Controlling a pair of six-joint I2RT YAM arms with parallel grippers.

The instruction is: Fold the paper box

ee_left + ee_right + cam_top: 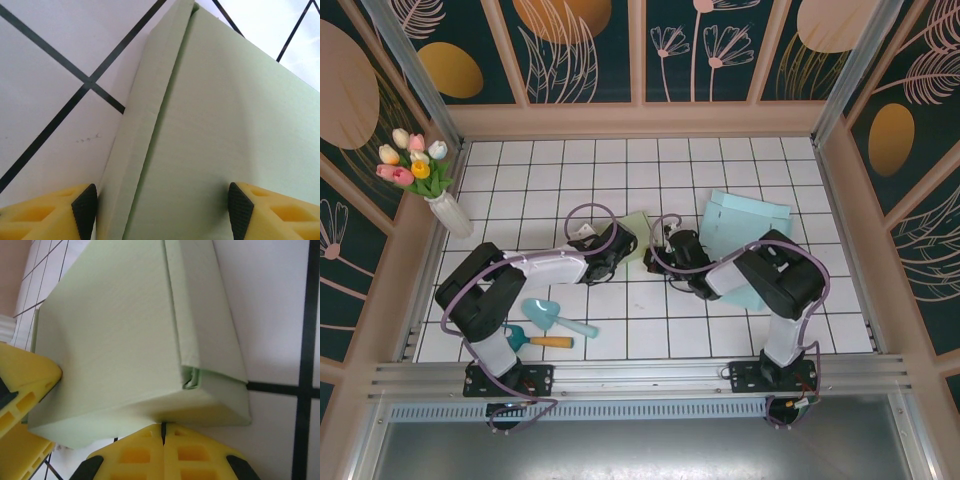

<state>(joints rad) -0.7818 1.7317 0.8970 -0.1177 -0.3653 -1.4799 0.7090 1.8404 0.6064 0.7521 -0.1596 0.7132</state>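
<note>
Pale, plain green on the paper box (225, 125). White tiles with a thin black grid across the table (740, 335). Light blue for the loose card sheets (748, 222). Bright yellow on the left gripper (157, 210) fingers (40, 215), with black pads (85, 207); same yellow on the right gripper (163, 432). Black and white on the arms (545, 268), lilac on their cables (585, 209). Pink, white and yellow tulips (412, 158) in a white vase (452, 215). Teal on the scoop (552, 317); orange handle on the trowel (538, 341). Dark teal wall panels (590, 70) with gold discs and pale line-drawn flowers.

Green paper box (120, 340) on tiles (280, 315), right end effector (162, 429) closed
</note>
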